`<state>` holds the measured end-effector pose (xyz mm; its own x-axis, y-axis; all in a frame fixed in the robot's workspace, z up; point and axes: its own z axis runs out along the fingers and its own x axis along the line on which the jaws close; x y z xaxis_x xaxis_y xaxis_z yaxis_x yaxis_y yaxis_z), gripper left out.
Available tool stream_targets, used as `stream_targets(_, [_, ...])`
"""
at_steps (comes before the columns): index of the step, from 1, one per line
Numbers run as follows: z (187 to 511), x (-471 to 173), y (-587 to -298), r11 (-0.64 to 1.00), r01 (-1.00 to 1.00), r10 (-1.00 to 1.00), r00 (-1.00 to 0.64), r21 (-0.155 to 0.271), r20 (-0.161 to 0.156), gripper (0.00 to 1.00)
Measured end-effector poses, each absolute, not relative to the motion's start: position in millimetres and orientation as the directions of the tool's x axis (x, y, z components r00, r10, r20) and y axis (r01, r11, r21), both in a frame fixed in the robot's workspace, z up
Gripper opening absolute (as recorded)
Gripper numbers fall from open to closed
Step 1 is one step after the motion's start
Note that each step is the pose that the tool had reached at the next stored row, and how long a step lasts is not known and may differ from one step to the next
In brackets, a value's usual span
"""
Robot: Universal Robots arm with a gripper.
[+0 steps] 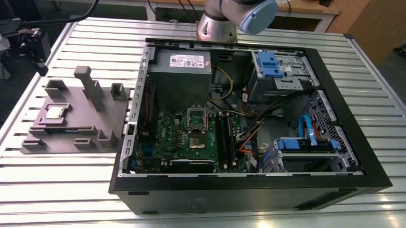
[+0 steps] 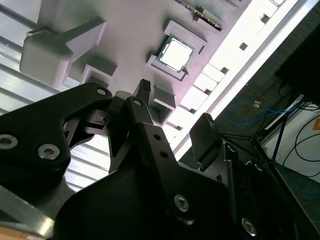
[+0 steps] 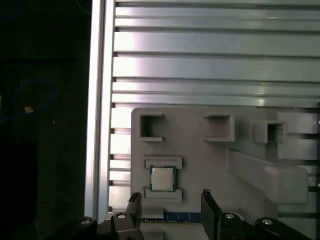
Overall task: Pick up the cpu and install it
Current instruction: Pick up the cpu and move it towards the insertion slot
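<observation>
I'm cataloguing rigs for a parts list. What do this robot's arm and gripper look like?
The arm is a silver-grey tube with a pale blue joint cap. The gripper is matte black, its two angular fingers carrying round holes and silver screw heads.

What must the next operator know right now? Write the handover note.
Gripper: open, holding nothing, hovering above the grey fixture close to the cpu.
Cpu: lies flat in its recess on the fixture, which sits on the slatted table at the exterior view's left, outside the open computer case.
Done: nothing yet; the cpu is not grasped.
Left: the pick-up, and seating the cpu on the motherboard inside the case.
</observation>
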<state>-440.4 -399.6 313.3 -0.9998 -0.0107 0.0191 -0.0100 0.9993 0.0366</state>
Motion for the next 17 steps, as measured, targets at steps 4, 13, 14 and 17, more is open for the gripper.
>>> stream_targets(4, [308.3, -440.5, -399.6, 0.999, -0.01, -0.011, -1.0, 0.037, 0.019, 0.59])
stream_targets(13, [303.5, -440.5, -399.6, 0.999, -0.01, -0.011, -1.0, 0.037, 0.019, 0.59])
stream_targets(14, [302.9, -440.5, -399.6, 0.999, -0.01, -0.011, -1.0, 0.037, 0.019, 0.59])
stream_targets(17, [301.2, -440.5, -399.6, 0.999, -0.01, -0.011, -1.0, 0.037, 0.019, 0.59])
